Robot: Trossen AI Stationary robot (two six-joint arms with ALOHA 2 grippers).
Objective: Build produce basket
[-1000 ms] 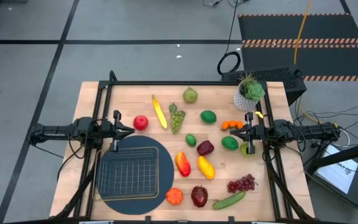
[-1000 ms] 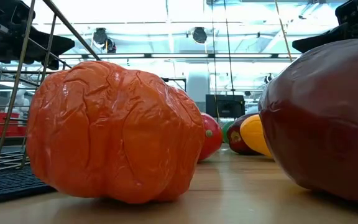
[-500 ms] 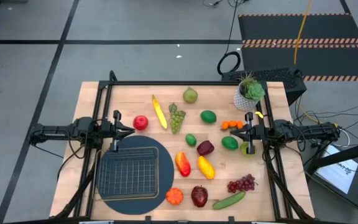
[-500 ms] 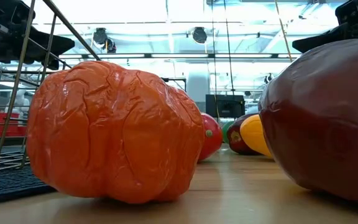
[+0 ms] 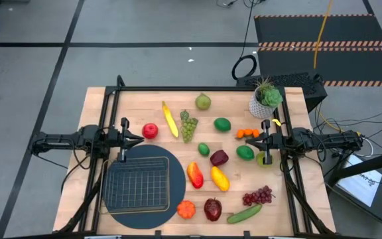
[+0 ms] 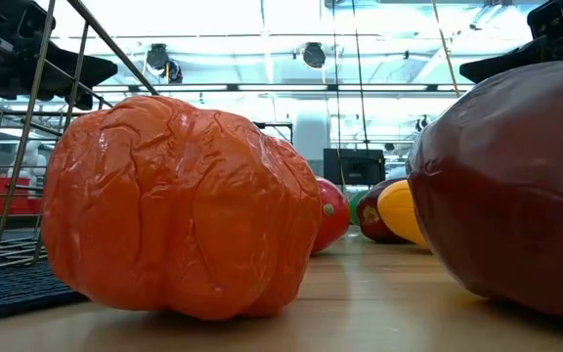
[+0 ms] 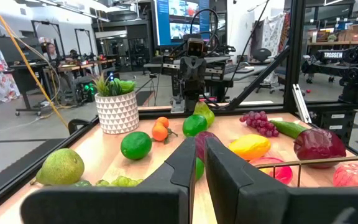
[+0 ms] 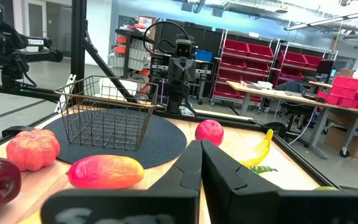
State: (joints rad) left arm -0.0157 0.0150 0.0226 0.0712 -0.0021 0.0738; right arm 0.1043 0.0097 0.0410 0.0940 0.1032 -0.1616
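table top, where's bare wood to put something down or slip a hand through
Bare wood lies along the far edge left of the banana, behind the red apple. The basket is empty. A narrow strip runs between the round mat and the red-yellow pepper. The right half is crowded, tightest around the right gripper.

wire-mesh metal basket (image 5: 136, 184), glossy plastic produce (image 5: 212, 209), wood table (image 5: 284, 204).

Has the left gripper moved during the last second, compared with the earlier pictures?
No. In the high view the left gripper sits at the same spot beside the red apple, just above the basket rim, as before.
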